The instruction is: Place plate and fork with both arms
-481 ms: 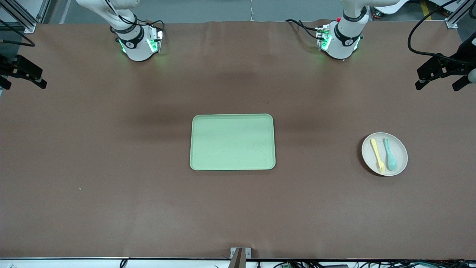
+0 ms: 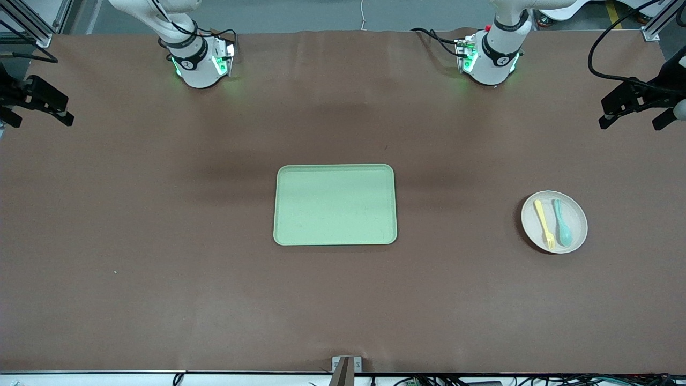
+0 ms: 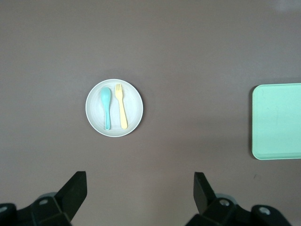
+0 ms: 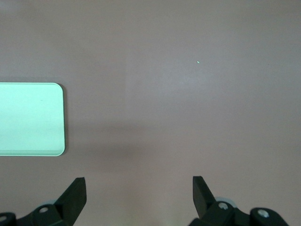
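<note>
The beige plate lies on the table toward the left arm's end. On it lie the pale-yellow fork and a teal spoon, side by side. The left wrist view shows the plate, fork and spoon from above. My left gripper hangs open and empty high over the table's edge at that end; its open jaws show in its wrist view. My right gripper hangs open and empty high over the right arm's end, also in its wrist view.
A rectangular light-green tray lies at the table's middle, empty. Its edge shows in the left wrist view and the right wrist view. Brown table surface lies between the tray and the plate.
My right gripper has shifted slightly over its end of the table. The left gripper, plate, fork and tray have not moved.
</note>
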